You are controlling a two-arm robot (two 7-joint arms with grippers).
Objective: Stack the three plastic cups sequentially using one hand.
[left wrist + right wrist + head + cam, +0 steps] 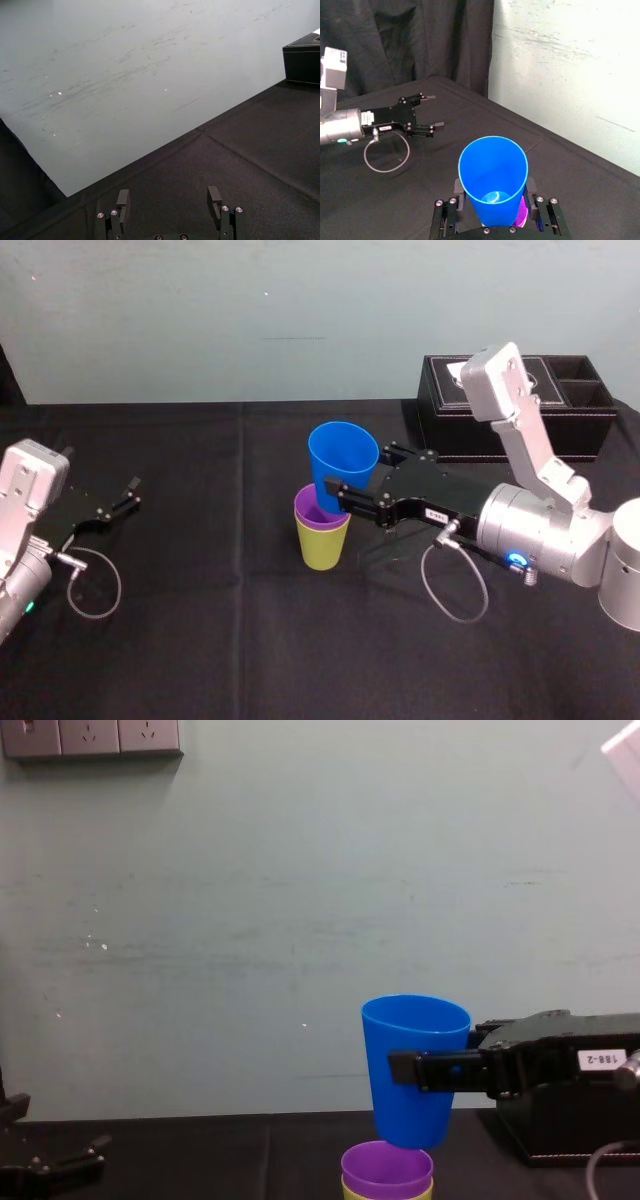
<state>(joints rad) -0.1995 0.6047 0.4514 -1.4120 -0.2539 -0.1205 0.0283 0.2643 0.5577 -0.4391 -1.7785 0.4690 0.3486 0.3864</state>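
Note:
My right gripper (356, 483) is shut on the blue cup (342, 462), one finger on each side of it, outside. I hold the cup upright, mouth up, over the purple cup (312, 514), which is nested in the yellow-green cup (323, 548) on the black cloth. From the chest, the blue cup (412, 1060) has its base right at the purple cup's (387, 1166) rim, with the yellow-green rim (390, 1190) below. The right wrist view looks down into the blue cup (492, 172), with purple (521, 215) under it. My left gripper (125, 497) rests open at the left with nothing in it.
A black tissue box (520, 405) stands at the back right, behind my right arm, near the pale wall. A grey cable loop (455, 590) hangs from the right wrist. The black cloth (200, 640) in front and between the arms is bare.

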